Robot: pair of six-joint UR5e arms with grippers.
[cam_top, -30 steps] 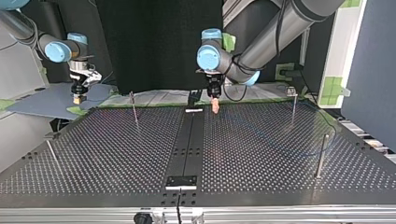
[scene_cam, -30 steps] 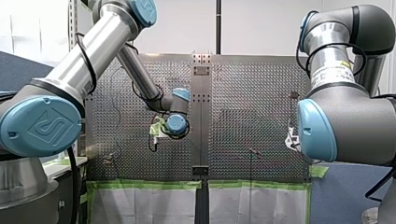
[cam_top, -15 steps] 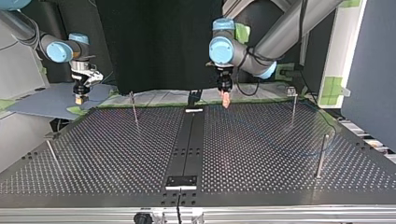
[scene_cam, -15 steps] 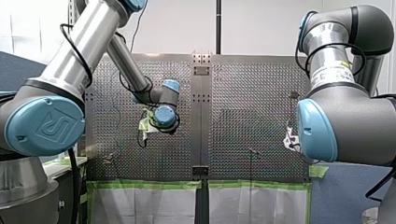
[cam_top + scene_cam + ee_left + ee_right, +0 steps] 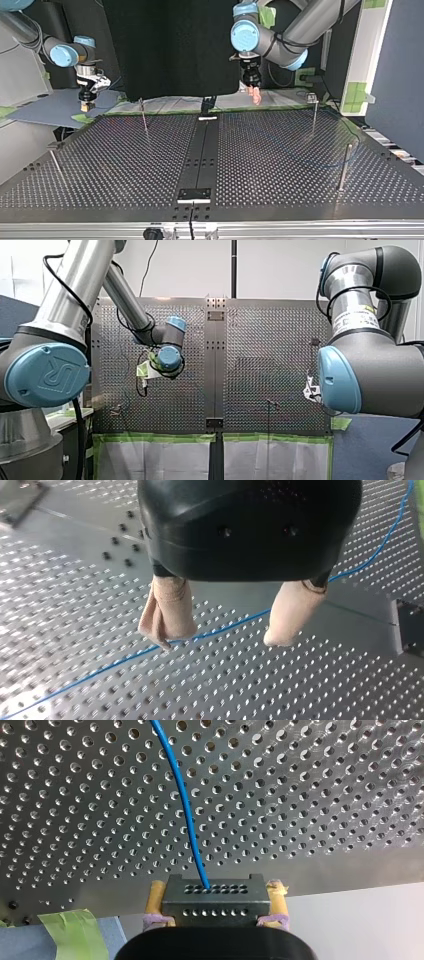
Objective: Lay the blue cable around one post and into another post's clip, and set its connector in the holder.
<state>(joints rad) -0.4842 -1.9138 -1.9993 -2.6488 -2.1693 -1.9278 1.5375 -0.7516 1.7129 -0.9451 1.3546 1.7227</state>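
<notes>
**Holder and clips.** A dark rectangular fitting (image 5: 195, 194) sits on the solid central strip of the perforated table (image 5: 280, 150), at the top view's near edge. It cannot be confirmed as the connector holder. The connector (image 5: 209, 907) is well apart from it, held in my right gripper. The far-right post (image 5: 314, 114) carries a small head at its top, too small to read as a clip.

**Right gripper** (image 5: 215, 892). The yellow pads are closed against both sides of the black connector, which has two rows of holes. The gripper stands just off the table's edge, near a strip of green tape (image 5: 75, 930).

**Blue cable** (image 5: 185, 805). It leaves the connector's upper row of holes and runs ahead across the table.

**Left gripper** (image 5: 220, 640). The beige pads are spread wide with nothing between them. The gripper hangs above the table. In the wrist view the cable passes beneath both fingertips, and contact cannot be judged.

**Hard to make out.**
- In the top view the cable is only a faint line curving near the near-right post (image 5: 344, 167). Whether it rounds either post cannot be told.
- In the front view my right arm (image 5: 370, 375) hides its own gripper.
</notes>
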